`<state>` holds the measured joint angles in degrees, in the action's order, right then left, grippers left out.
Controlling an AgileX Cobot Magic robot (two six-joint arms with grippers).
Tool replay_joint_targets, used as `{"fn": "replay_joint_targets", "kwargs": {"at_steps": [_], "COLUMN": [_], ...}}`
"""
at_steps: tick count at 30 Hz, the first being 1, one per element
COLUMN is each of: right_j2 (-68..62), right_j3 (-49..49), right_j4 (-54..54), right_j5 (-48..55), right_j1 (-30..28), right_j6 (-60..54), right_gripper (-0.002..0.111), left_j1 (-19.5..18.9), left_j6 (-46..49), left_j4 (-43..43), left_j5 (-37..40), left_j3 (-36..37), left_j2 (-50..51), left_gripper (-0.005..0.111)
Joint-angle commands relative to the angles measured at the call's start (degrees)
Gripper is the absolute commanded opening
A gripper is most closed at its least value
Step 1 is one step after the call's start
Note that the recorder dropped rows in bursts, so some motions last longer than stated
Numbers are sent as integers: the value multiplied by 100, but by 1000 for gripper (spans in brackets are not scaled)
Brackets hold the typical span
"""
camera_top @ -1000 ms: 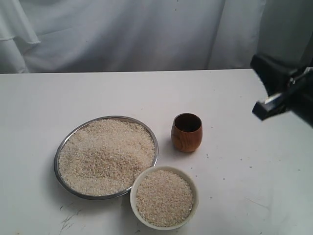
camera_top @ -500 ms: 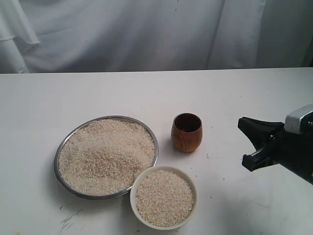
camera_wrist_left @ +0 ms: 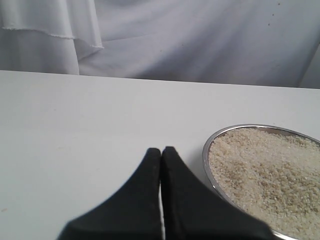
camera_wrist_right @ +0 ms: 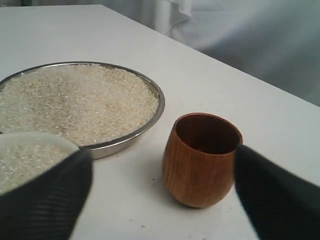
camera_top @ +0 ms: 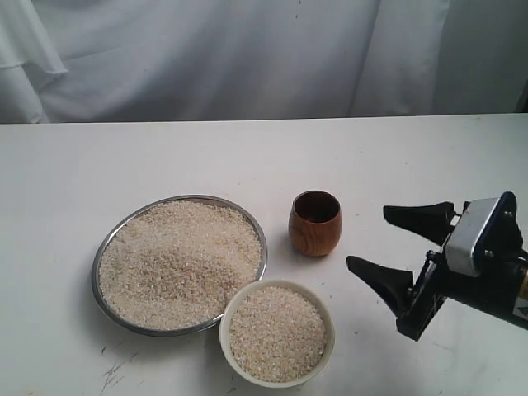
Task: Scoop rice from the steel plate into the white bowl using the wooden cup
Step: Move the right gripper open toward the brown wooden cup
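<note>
The steel plate [camera_top: 98,262], heaped with rice [camera_top: 177,260], lies left of centre on the table. Touching its near right rim is the white bowl [camera_top: 225,328], also full of rice. The wooden cup [camera_top: 314,224] stands upright and empty, just right of the plate. My right gripper [camera_top: 368,238] is low over the table, right of the cup, open wide and holding nothing. The right wrist view shows the cup [camera_wrist_right: 200,160] ahead between the spread fingers [camera_wrist_right: 272,192], apart from them. My left gripper [camera_wrist_left: 161,150] is shut and empty beside the plate [camera_wrist_left: 206,150]; it is outside the exterior view.
A white cloth backdrop [camera_top: 247,58] hangs behind the table's far edge. The tabletop [camera_top: 206,157] is white, with small dark marks near the front left [camera_top: 115,367].
The right gripper has come down and leftward towards the cup, and its jaws have spread from shut to wide open. Plate, bowl and cup have not moved.
</note>
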<state>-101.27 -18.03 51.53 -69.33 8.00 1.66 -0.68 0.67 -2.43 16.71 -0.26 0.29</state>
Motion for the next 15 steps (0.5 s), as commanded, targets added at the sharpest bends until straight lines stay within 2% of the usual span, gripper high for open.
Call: {"fn": "replay_joint_targets", "kwargs": {"at_steps": [1, 9, 15], "right_j2": [-277, -1230, -1963], "right_j3": [-319, -1121, -1783], "right_j4": [-73, -98, 277], "right_j5": [-40, -63, -63], "right_j1": [-5, -5, -5], "right_j6": [-198, 13, 349], "right_gripper": [105, 105, 105], "left_j1": [9, 9, 9], "left_j6": [-18, -18, -18], "left_j4": [-4, -4, -4], "left_j5": [-36, -36, -36], "left_j3": [26, 26, 26], "left_j2": [-29, -29, -29], "left_gripper": [0, 0, 0]}}
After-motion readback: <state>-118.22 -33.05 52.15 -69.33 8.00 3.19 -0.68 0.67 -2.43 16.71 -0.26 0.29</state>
